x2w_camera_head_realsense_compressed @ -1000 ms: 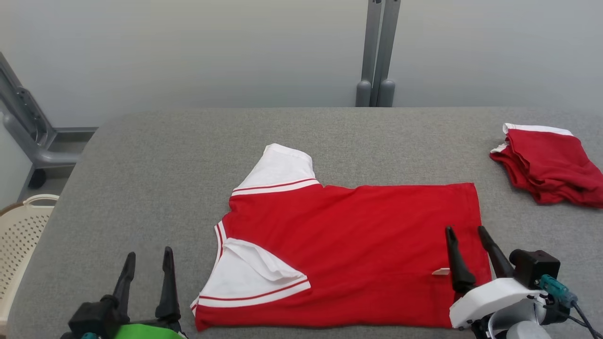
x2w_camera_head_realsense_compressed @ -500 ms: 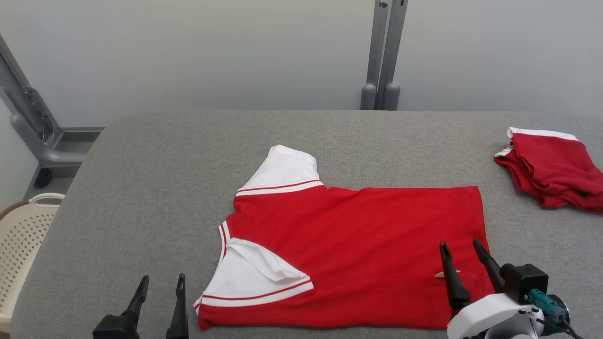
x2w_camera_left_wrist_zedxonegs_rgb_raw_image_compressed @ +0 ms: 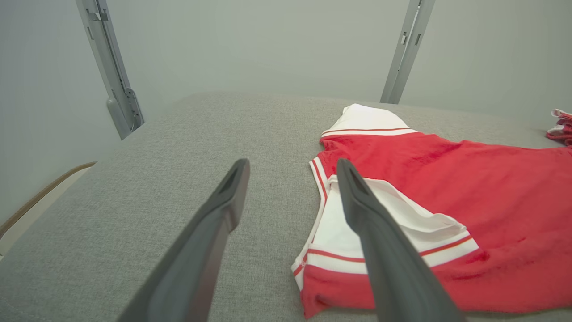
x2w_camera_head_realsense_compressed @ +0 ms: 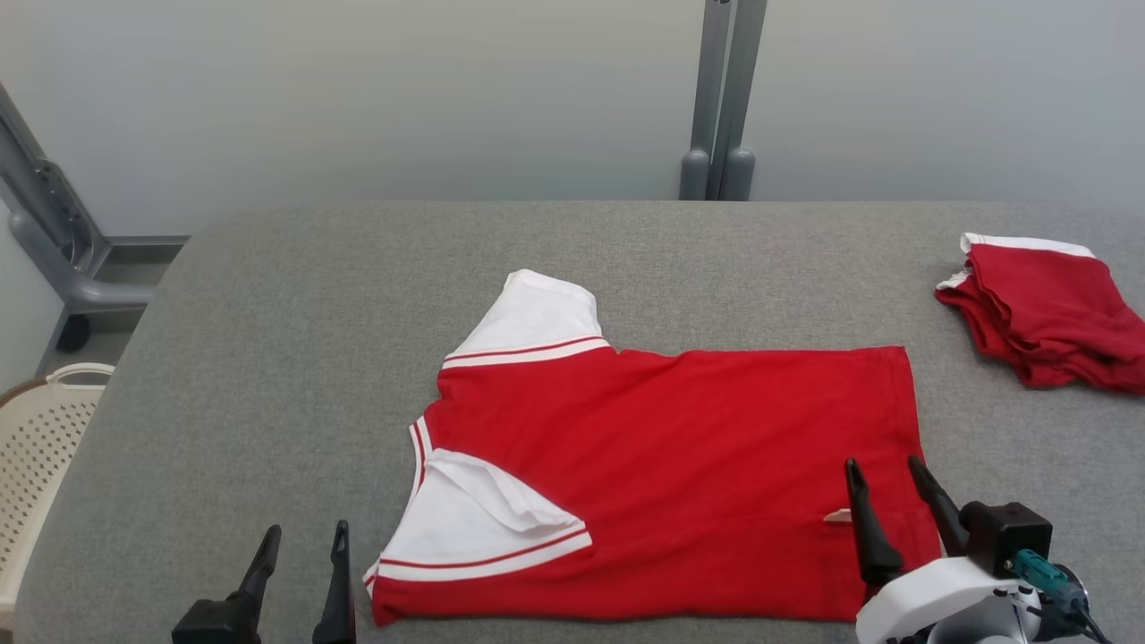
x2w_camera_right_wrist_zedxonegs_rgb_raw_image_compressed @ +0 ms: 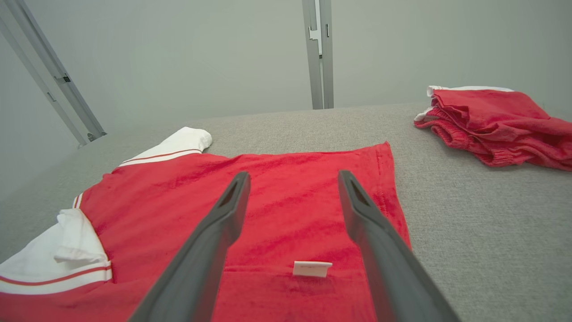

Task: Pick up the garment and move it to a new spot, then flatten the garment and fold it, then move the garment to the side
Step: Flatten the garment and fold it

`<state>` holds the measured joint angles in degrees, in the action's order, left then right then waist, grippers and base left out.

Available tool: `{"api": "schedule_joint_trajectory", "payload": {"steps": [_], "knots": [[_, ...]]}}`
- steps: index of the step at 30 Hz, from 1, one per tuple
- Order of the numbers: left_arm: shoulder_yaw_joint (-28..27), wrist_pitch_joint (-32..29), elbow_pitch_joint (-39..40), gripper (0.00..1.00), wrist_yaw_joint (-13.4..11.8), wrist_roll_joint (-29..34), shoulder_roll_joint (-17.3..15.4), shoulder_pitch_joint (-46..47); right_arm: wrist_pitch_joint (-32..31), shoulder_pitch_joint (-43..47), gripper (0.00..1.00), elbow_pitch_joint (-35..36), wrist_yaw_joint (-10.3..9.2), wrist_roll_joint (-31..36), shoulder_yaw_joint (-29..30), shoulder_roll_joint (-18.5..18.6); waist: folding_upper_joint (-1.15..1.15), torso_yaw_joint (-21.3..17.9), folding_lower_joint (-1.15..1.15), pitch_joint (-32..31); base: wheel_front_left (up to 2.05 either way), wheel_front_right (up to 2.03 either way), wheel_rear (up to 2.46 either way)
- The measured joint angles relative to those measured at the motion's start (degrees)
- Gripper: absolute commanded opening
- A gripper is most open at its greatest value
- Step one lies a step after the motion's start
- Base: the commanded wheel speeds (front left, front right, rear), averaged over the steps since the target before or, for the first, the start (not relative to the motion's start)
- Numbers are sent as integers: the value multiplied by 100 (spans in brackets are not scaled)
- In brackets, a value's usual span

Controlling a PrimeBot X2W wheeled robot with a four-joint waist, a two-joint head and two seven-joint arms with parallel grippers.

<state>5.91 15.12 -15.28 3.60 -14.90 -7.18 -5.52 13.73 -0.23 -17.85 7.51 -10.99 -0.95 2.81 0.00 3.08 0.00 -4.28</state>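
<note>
Head view: still got the red jersey (x2w_camera_head_realsense_compressed: pixel 662 465) flat on the table (x2w_camera_head_realsense_compressed: pixel 268 358), unmoved from a second ago; pulled the left gripper (x2w_camera_head_realsense_compressed: pixel 307 528) lower, kept the right gripper (x2w_camera_head_realsense_compressed: pixel 882 461) over its near-right corner. Left wrist: spread wide, empty, beside the white sleeve (x2w_camera_left_wrist_zedxonegs_rgb_raw_image_compressed: pixel 426 226). Right wrist: same, above the label (x2w_camera_right_wrist_zedxonegs_rgb_raw_image_compressed: pixel 312 268). Probably prepping the next fold
</note>
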Motion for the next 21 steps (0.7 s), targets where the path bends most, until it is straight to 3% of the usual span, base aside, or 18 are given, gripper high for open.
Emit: {"api": "schedule_joint_trajectory", "payload": {"steps": [5,9,13,21], "knots": [[69,0,-118,100,55,87,-22,171,-104,-121,100,35,0,-12,27,0,0,-1,0,100,0,0,0],[211,-105,-294,100,120,166,-103,560,-559,-438,100,38,0,7,189,1,0,-21,0,214,0,0,0],[356,-359,-485,100,199,199,-181,1283,-1575,-948,100,69,-1,156,183,22,0,-72,0,370,0,0,0],[853,-1038,-1301,100,348,345,-525,3221,-3696,-2485,100,210,0,201,-622,641,0,-290,0,990,0,0,0]]}}
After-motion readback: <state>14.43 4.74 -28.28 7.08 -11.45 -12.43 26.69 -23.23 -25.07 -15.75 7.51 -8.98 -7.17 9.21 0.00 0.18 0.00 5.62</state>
